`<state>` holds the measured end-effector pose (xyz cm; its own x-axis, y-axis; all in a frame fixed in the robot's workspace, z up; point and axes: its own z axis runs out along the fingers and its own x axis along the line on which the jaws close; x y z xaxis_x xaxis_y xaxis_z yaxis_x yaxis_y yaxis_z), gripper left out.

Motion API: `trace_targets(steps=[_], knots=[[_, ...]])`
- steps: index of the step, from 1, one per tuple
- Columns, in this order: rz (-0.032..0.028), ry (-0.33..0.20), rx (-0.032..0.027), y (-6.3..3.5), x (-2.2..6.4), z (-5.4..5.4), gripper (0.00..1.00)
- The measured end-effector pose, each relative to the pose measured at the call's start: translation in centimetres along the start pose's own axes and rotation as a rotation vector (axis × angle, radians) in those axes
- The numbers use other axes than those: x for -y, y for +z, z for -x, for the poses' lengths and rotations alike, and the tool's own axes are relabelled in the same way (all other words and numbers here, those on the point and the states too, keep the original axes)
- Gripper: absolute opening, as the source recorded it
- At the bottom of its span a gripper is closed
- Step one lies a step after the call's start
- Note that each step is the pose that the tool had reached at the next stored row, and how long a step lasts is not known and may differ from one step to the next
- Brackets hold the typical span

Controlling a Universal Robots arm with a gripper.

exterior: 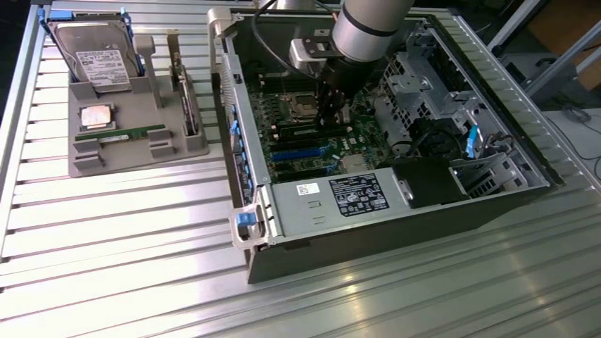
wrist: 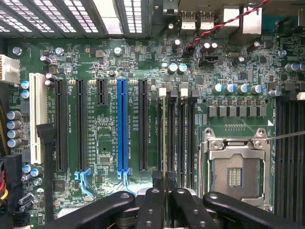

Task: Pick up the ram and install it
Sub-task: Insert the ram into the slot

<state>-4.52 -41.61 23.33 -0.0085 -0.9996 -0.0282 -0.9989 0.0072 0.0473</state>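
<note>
The grey robot arm's black two-fingered gripper (exterior: 331, 116) is seen lowered into the open dark-grey metal computer case (exterior: 376, 239), which lies on its side on the ribbed aluminium table (exterior: 141, 246). In the wrist view the gripper (wrist: 164, 195) is observed almost fully closed, its fingers (wrist: 151, 205) clamped on either side of the ram (wrist: 164, 143), a thin green circuit-board stick seen edge-on. The ram is held upright on its long edge over the green motherboard (wrist: 109, 143), lined up along the black memory slot nearest the long black expansion slots, just beside the other black memory slots (wrist: 183, 138). Whether it is seated in that slot cannot be told. The blue expansion slot (wrist: 122, 126) lies to one side of the ram and the silver-framed processor socket (wrist: 236, 167) to the other. At the exterior view's left, well apart from the case, a grey moulded fixture (exterior: 141, 158) is noted carrying a second green memory stick (exterior: 131, 134), a silver hard drive (exterior: 98, 60) and a green card standing on edge (exterior: 188, 98).
</note>
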Motion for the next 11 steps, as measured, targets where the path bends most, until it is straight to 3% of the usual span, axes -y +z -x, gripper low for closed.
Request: trace_targets(steps=[7, 9, 11], knots=[[0.0, 0.001, 0.0002, 0.18, 0.01, -0.01, 0.13], [0.0, 0.001, 0.0001, 0.18, 0.01, -0.01, 0.2], [-0.0011, 0.002, 0.0001, -0.08, 0.0, 0.0, 0.2]])
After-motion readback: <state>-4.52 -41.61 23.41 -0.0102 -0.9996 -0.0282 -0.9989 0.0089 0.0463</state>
